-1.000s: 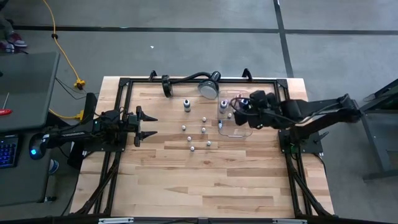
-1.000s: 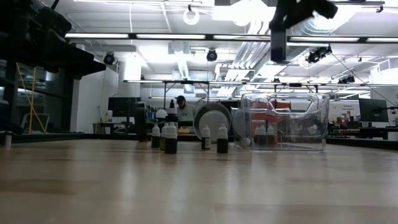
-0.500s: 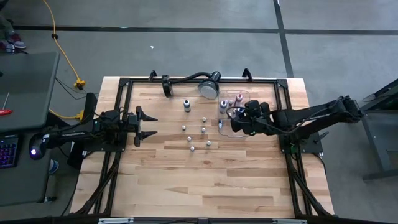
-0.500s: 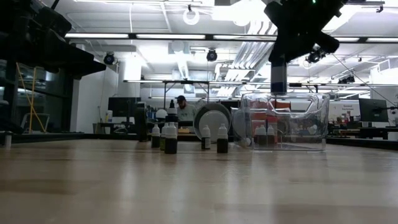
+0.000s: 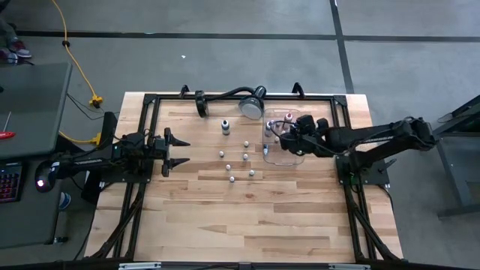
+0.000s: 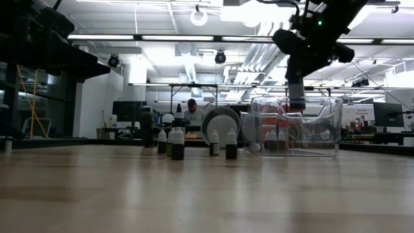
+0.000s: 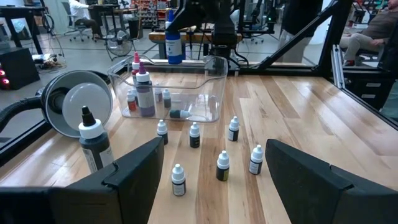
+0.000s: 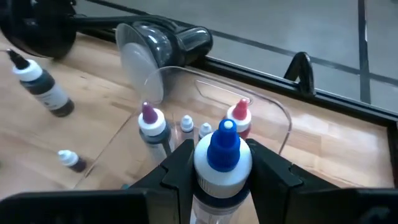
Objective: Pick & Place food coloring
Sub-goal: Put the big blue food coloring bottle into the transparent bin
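Note:
The small food coloring bottles [image 5: 238, 159] stand upright in a loose group on the wood, mid-table; they also show as the small bottles [image 7: 208, 152] in the left wrist view. A taller black-tipped bottle [image 5: 225, 127] stands farther back. The clear tray [image 5: 283, 146] holds a purple-capped bottle [image 8: 152, 127], a red-capped bottle [image 8: 239, 118] and small ones. My right gripper [image 5: 289, 133] hovers over the tray, shut on a blue-tipped bottle [image 8: 222, 155]. My left gripper [image 5: 177, 151] waits open near the table's left edge. My right gripper pinches the blue-tipped bottle between its two fingers [image 8: 177, 167], just below the bottle's white shoulder [image 8: 222, 177]. The fingers come from above, slanting in from the table's right. The bottle [image 6: 295, 90] hangs upright below them, lifted clear, with its lower end near the tray's rim.
The round silver lamp head [image 5: 252, 106] on its black gooseneck lies at the far edge beside the tray. A black frame [image 5: 150, 105] runs around the table. Bare wood [image 5: 247, 217] fills the near half. People sit in the room beyond the table.
My right gripper has come down over the tray with the blue-tipped bottle, swinging first toward the near edge and then back toward the far edge. The bottle has sunk from high above the tray to about rim height. The left arm has kept still.

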Available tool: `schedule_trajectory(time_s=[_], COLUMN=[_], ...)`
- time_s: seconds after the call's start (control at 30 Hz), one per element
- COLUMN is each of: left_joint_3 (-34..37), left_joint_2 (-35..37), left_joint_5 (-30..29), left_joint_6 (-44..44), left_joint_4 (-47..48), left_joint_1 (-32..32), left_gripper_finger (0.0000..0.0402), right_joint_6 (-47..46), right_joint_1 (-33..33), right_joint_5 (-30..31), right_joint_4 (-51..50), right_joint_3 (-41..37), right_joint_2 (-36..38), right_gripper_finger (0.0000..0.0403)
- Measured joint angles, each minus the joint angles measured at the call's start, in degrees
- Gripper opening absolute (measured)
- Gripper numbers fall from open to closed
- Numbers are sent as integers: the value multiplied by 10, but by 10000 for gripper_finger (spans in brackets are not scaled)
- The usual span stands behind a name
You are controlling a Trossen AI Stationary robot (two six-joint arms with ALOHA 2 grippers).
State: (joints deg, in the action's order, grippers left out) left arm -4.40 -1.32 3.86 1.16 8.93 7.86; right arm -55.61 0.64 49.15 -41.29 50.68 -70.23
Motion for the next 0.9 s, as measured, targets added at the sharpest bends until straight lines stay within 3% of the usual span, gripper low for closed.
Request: schedule_trajectory(time_s=[0.3, 0.53, 0.9], left_joint_3=[0, 0, 0], left_joint_2=[0, 0, 0], left_joint_5=[0, 0, 0], left_joint_6=[0, 0, 0], left_joint_4=[0, 0, 0], left_joint_1=[0, 0, 0], left_gripper_finger=[278, 278, 278], right_joint_6=[-10, -30, -22], right_joint_1=[-36, -48, -61], right_joint_5=[5, 7, 31], right_joint_4=[11, 141, 141], right_joint_3=[-1, -84, -104], right_joint_2=[-48, -51, -64], right_gripper_finger=[111, 111, 111])
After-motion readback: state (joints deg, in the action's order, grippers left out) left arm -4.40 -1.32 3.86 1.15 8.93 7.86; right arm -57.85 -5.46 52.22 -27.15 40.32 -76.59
